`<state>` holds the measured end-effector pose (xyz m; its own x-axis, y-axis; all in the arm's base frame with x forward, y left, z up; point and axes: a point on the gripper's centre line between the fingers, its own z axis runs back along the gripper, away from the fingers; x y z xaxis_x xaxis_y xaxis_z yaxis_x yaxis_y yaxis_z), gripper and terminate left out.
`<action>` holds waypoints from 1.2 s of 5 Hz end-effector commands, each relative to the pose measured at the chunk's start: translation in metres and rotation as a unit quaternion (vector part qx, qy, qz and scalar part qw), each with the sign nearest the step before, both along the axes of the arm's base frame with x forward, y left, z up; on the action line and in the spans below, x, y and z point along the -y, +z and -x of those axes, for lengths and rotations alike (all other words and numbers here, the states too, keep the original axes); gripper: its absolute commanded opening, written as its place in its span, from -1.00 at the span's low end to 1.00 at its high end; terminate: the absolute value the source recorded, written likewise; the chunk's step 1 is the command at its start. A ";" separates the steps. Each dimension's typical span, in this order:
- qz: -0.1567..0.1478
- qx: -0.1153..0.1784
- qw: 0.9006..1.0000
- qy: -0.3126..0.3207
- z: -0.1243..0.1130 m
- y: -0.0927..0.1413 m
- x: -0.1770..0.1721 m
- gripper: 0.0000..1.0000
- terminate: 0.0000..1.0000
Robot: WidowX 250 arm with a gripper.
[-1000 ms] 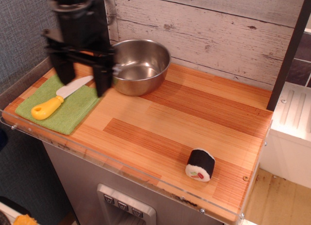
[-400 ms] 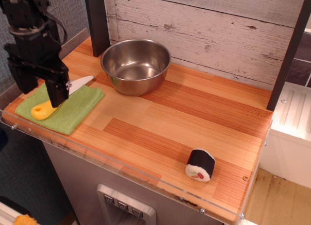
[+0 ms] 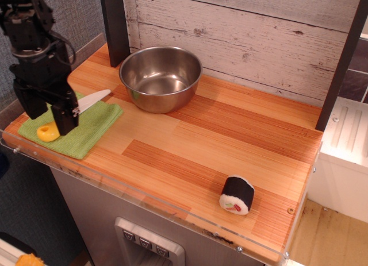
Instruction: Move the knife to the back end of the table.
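Observation:
The knife lies on a green cloth (image 3: 86, 134) at the front left of the table (image 3: 218, 139). Its yellow handle (image 3: 46, 131) points front-left and its white blade (image 3: 94, 99) points towards the bowl. My black gripper (image 3: 49, 114) is low over the handle, with one finger on each side of it. The fingers (image 3: 66, 118) stand apart, so the gripper is open. The middle of the handle is hidden behind the gripper. I cannot tell if the fingers touch the knife.
A steel bowl (image 3: 161, 77) stands at the back left, next to a black post (image 3: 115, 24). A sushi roll toy (image 3: 237, 194) lies at the front right. A whitewashed plank wall runs along the back. A clear acrylic rim (image 3: 144, 200) lines the front edge.
My gripper has moved from beside the bowl to the left and front, and has come down over the knife handle. The knife, bowl and sushi roll have not moved.

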<state>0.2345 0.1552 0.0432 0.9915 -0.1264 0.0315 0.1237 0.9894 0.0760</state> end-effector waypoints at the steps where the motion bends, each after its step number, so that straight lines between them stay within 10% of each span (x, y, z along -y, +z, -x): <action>1: 0.007 0.007 1.000 -0.004 -0.001 -0.001 -0.032 1.00 -1.00; 6: -0.003 -0.006 0.999 -0.036 -0.006 -0.016 0.000 1.00 -1.00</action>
